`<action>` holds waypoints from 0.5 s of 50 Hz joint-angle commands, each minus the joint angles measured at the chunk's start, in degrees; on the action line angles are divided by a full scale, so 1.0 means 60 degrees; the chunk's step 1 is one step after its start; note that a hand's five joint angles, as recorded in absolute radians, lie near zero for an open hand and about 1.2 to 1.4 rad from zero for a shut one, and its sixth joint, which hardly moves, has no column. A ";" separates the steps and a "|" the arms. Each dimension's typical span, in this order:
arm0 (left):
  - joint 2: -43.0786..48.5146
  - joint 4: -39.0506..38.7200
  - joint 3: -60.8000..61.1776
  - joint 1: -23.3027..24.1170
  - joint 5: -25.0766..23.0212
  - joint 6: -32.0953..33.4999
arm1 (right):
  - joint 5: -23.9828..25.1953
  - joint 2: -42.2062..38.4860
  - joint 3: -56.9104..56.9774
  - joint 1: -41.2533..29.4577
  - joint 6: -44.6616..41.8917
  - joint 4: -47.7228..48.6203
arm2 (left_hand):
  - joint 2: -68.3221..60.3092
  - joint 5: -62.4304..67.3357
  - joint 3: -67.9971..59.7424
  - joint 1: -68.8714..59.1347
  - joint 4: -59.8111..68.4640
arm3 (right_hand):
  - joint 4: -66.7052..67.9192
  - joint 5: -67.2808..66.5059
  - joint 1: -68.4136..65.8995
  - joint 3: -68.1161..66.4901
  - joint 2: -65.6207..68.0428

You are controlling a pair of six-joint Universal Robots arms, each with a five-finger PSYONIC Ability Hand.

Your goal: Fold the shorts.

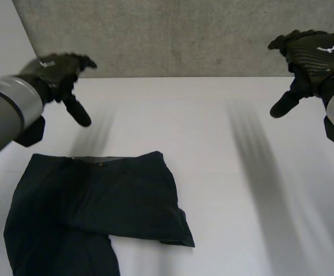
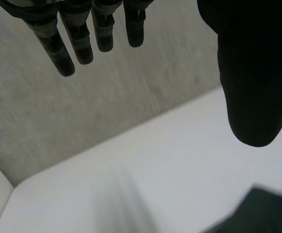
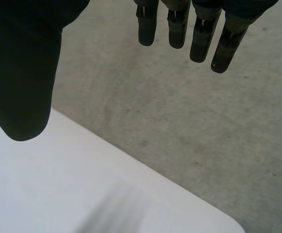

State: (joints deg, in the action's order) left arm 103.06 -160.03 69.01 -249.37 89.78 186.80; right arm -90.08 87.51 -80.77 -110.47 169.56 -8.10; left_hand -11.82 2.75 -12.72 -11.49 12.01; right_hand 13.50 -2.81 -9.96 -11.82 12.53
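Locate the shorts (image 1: 98, 213) on the white table (image 1: 242, 172), on the robot's left side and toward its near edge. The dark cloth lies flat. Its waistband faces the grey wall (image 1: 173, 34), and one leg runs off the near edge of the head view.

Check the left hand (image 1: 54, 72). It hangs in the air above the table, just beyond the left end of the waistband and on the wall side of it. No part of the hand touches the cloth. In the left wrist view, the fingers (image 2: 75, 43) extend nearly straight and side by side, and the thumb (image 2: 253, 73) is set wide apart from them. Nothing lies between thumb and fingers, so read this hand as spread and empty. In the same view, a dark edge of the shorts appears on the table on the thumb's side of the hand, clear of the thumb tip and well apart from the fingertips.

Check the right hand (image 1: 311, 54). It hangs above the far right part of the table, well apart from the shorts. In the right wrist view, its fingers (image 3: 199, 39) reach out straight toward the wall and its thumb (image 3: 24, 73) stands wide of them over bare table. This hand is likewise spread and grasps nothing.
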 commanded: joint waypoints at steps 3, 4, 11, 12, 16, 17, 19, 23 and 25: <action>0.1324 0.0100 0.0817 -0.0010 0.0900 0.2411 | 0.1974 -0.0185 -0.1242 0.0042 -0.1978 -0.0203 | -0.0489 0.0335 -0.0340 -0.0545 0.0458 | -0.0583 0.0468 -0.0007 0.0304 -0.0422; 0.1369 0.0027 0.1123 -0.0141 0.1177 0.2572 | 0.2078 -0.0185 -0.1477 0.0056 -0.2184 -0.0174 | -0.0489 0.0335 -0.0340 -0.0545 0.0458 | -0.0583 0.0468 -0.0007 0.0304 -0.0422; 0.1384 -0.0998 0.2516 -0.1064 0.1341 0.3056 | 0.2328 -0.0916 -0.2680 0.0071 -0.2860 0.0455 | -0.0489 0.0335 -0.0340 -0.0545 0.0458 | -0.0583 0.0468 -0.0007 0.0304 -0.0422; 0.1384 -0.1231 0.2677 -0.1137 0.1341 0.3202 | 0.2314 -0.1004 -0.2753 0.0057 -0.2860 0.0557 | -0.0489 0.0335 -0.0340 -0.0545 0.0458 | -0.0583 0.0468 -0.0007 0.0304 -0.0422; 0.1515 -0.1819 0.3074 -0.1372 0.1414 0.3729 | 0.2284 -0.1239 -0.3105 0.0013 -0.2787 0.0997 | -0.0489 0.0335 -0.0340 -0.0545 0.0458 | -0.0583 0.0468 -0.0007 0.0304 -0.0422; 0.1573 -0.1921 0.3161 -0.1416 0.1443 0.3934 | 0.2270 -0.1312 -0.3222 0.0013 -0.2787 0.1186 | -0.0544 0.0390 -0.0395 -0.0601 0.0514 | -0.0583 0.0468 -0.0007 0.0304 -0.0422; 0.1632 -0.1966 0.3250 -0.1489 0.1458 0.4096 | 0.2255 -0.1429 -0.3296 -0.0002 -0.2787 0.1363 | -0.0545 0.0391 -0.0396 -0.0601 0.0514 | -0.0583 0.0468 -0.0007 0.0304 -0.0422; 0.1969 -0.2010 0.3338 -0.1607 0.1502 0.4243 | 0.2167 -0.1576 -0.3457 -0.0046 -0.2787 0.1569 | -0.0880 0.0727 -0.0732 -0.0937 0.0850 | -0.0583 0.0468 -0.0007 0.0304 -0.0422; 0.2188 -0.2010 0.3323 -0.1607 0.1546 0.4243 | 0.2138 -0.1591 -0.3516 -0.0061 -0.2802 0.1584 | -0.1465 0.1311 -0.1316 -0.1521 0.1434 | -0.0583 0.0468 -0.0007 0.0304 -0.0422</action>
State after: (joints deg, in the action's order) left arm 113.48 -171.98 88.86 -258.68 98.64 211.43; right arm -76.69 78.55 -101.06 -110.56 152.65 0.39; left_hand -13.24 3.11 -12.90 -13.39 12.97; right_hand 13.50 -2.80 -9.96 -11.82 12.53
